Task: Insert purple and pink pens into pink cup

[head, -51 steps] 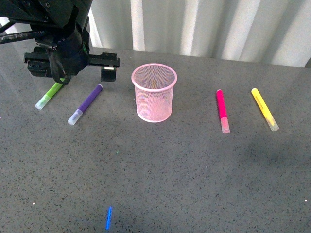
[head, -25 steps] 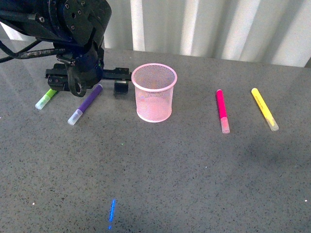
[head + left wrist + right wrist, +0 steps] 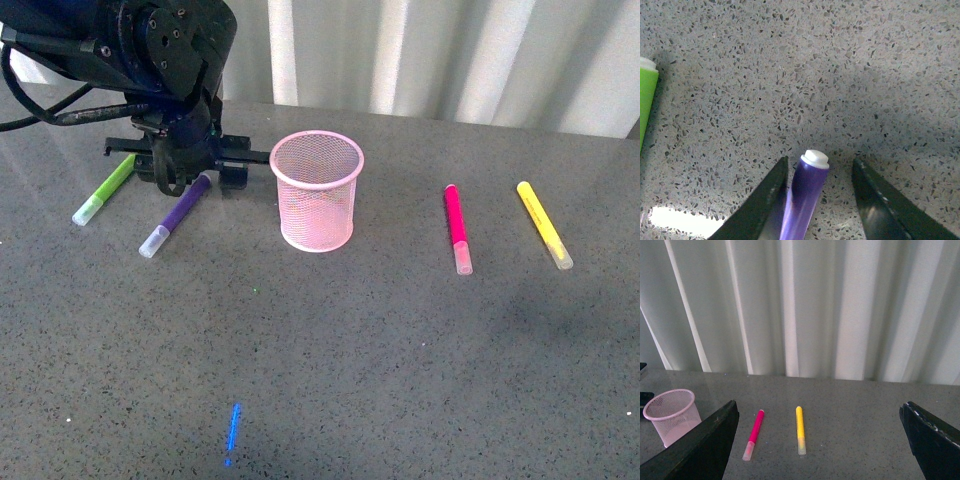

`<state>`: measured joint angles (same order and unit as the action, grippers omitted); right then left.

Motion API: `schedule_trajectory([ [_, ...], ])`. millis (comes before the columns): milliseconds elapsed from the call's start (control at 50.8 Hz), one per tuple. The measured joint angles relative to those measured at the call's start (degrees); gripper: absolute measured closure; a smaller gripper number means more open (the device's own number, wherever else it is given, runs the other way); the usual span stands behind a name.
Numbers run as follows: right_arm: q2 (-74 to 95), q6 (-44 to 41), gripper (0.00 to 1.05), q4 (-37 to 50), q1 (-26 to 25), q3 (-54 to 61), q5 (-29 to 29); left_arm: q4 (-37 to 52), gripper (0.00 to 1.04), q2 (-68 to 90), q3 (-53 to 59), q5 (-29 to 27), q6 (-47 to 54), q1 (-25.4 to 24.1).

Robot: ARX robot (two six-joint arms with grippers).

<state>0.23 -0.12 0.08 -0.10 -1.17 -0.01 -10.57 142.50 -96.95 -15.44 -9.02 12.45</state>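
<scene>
The left end effector [image 3: 819, 165] is down at the desk [image 3: 400, 350] with its jaws apart, one on each side of the capless end of the purple pen [image 3: 805, 200]. There is a clear gap on one side of the pen. On the other side the jaw looks very close to it, and I cannot tell whether they touch. Nothing is clamped, and the pen lies flat on the desk.

In the front view the left end effector [image 3: 190, 175] covers the far tip of the purple pen [image 3: 178, 213]. A green marker [image 3: 105, 190] lies just beyond it on the robot's left, and the pink cup [image 3: 318, 215] stands upright near it on the robot's right.

The right end effector [image 3: 818, 407] is wide open, empty and held above the desk. It looks toward the pink pen [image 3: 754, 432], a yellow marker [image 3: 800, 427] beside it and the pink cup [image 3: 670, 415].

The pink pen [image 3: 457, 225] lies flat, well to the right of the cup, with the yellow marker [image 3: 543, 222] further out.

By my reading, neither pen is in the cup, which looks empty through its mesh. The first grasp is lined up but not closed. Gripping, lifting and dropping the purple pen are all left to do, and so is the whole job for the pink pen.
</scene>
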Motion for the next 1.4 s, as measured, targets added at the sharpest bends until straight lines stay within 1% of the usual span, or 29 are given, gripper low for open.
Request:
schedule_trajectory([
  [39, 0.00, 0.00, 0.07, 0.00, 0.00, 0.00, -0.02, 0.33, 0.69, 0.11, 0.00, -0.02, 0.02, 0.00],
  [59, 0.00, 0.00, 0.07, 0.00, 0.00, 0.00, -0.02, 0.44, 0.70, 0.13, 0.00, -0.07, 0.02, 0.00],
  [138, 0.00, 0.00, 0.07, 0.00, 0.00, 0.00, -0.02, 1.64, 0.86, 0.22, 0.09, -0.68, 0.20, 0.04],
  [197, 0.00, 0.00, 0.07, 0.00, 0.00, 0.00, 0.00, 2.27, 0.92, 0.22, 0.20, -0.74, 0.22, 0.02],
  [531, 0.00, 0.00, 0.07, 0.00, 0.00, 0.00, -0.02, 4.31, 0.93, -0.85, 1.84, -1.05, 1.16, -0.55],
  [689, 0.00, -0.02, 0.07, 0.00, 0.00, 0.00, -0.02, 4.83, 0.93, -3.56, 2.56, -1.57, 2.56, -1.97],
  [866, 0.00, 0.00, 0.07, 0.00, 0.00, 0.00, -0.02, 6.23, 0.93, -10.34, 4.20, -1.99, 3.74, -4.15],
  [906, 0.00, 0.00, 0.07, 0.00, 0.00, 0.00, -0.02, 8.13, 0.93, -12.11, 5.22, -1.95, 3.89, -4.35],
  [965, 0.00, -0.02, 0.07, 0.00, 0.00, 0.00, -0.02, 14.08, 0.93, -15.47, 8.13, -2.08, 3.39, -4.39],
  [1024, 0.00, 0.00, 0.07, 0.00, 0.00, 0.00, -0.02, 17.92, 0.93, -17.38, 9.92, -1.53, 2.62, -4.17],
  [1063, 0.00, 0.00, 0.07, 0.00, 0.00, 0.00, -0.02, 21.40, 0.93, -19.26, 11.52, -0.79, 1.46, -3.82],
  [1142, 0.00, 0.00, 0.07, 0.00, 0.00, 0.00, 0.00, 26.34, 0.93, -21.90, 13.84, -1.05, 0.09, -2.89],
  [1260, 0.00, 0.00, 0.07, 0.00, 0.00, 0.00, -0.02, 33.83, 0.93, -25.62, 17.29, -0.68, -2.40, -0.35],
  [1398, 0.00, 0.00, 0.07, 0.00, 0.00, 0.00, -0.02, 43.28, 0.93, -27.85, 21.31, -0.31, -4.94, 4.22],
])
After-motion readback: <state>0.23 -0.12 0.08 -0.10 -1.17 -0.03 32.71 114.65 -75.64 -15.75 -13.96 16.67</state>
